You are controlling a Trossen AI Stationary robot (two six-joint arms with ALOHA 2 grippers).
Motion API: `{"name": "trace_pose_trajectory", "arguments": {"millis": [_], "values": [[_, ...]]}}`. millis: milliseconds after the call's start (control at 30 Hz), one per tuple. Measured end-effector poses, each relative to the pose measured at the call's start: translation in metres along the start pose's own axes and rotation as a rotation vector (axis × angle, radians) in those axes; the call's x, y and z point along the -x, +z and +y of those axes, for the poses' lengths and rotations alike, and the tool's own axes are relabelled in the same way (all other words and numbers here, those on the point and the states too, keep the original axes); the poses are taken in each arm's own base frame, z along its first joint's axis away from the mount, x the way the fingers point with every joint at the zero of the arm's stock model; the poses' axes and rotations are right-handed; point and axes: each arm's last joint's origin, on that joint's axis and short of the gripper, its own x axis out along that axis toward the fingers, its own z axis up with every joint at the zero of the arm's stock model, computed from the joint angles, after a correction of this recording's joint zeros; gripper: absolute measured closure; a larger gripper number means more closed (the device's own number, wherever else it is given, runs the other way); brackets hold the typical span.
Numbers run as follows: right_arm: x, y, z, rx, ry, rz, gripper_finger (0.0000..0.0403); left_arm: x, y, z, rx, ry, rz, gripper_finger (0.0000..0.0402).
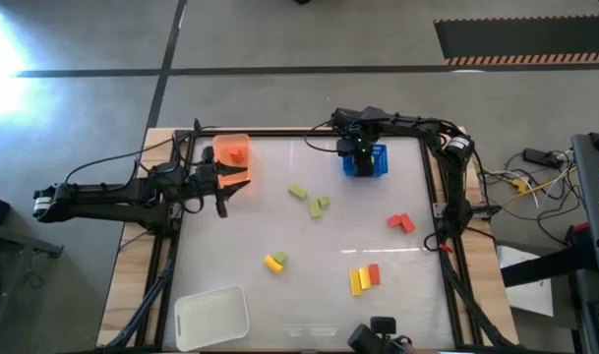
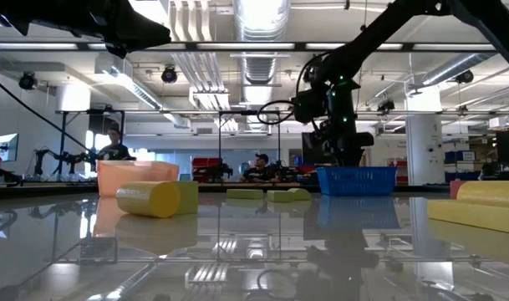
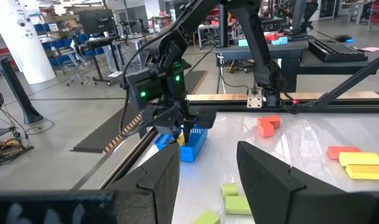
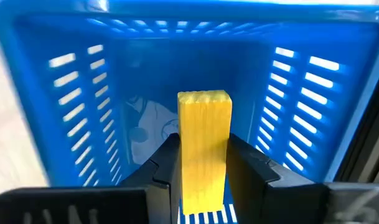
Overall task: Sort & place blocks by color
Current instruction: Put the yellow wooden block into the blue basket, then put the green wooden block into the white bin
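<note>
Overhead, right gripper [image 4: 203,171] clamped on a yellow block [image 4: 204,149] above the blue tray [image 1: 364,162] at the table's [image 1: 309,295] far edge. Left gripper [image 1: 230,181], jaws parted and empty, beside the orange tray [image 1: 220,149]. Loose blocks [image 1: 364,277] scattered across the middle. White tray [image 1: 212,317] wholly in view.

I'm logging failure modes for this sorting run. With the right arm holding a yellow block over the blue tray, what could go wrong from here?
1. The right hand grips the yellow block around its middle, but the block could tip or slip as it is let go.
2. That hand hangs close above the blue tray; a low move might nudge the tray.
3. The left hand, open beside the orange tray, could bump it when it moves.
</note>
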Motion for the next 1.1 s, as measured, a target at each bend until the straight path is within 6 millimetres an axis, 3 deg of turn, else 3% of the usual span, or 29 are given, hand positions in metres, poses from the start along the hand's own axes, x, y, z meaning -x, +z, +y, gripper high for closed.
{"name": "trace_pose_trajectory", "arguments": {"millis": [367, 800, 933, 1100], "values": [[-0.009, 0.002, -0.002, 0.004, 0.008, 0.009, 0.0315, 0.000, 0.000, 0.000, -0.001, 0.000, 0.001, 0.0258], [-0.002, 0.000, -0.002, -0.005, -0.005, -0.001, 0.0248, 0.000, 0.000, 0.000, -0.001, 0.000, 0.002, 0.0258], [0.008, -0.001, -0.002, -0.019, -0.035, 0.009, 0.0245, 0.000, 0.000, 0.000, -0.001, 0.000, 0.001, 0.0258], [0.040, -0.001, 0.001, -0.085, -0.058, -0.016, 0.0254, 0.000, 0.000, 0.000, 0.000, 0.000, 0.000, 0.0258]]}}
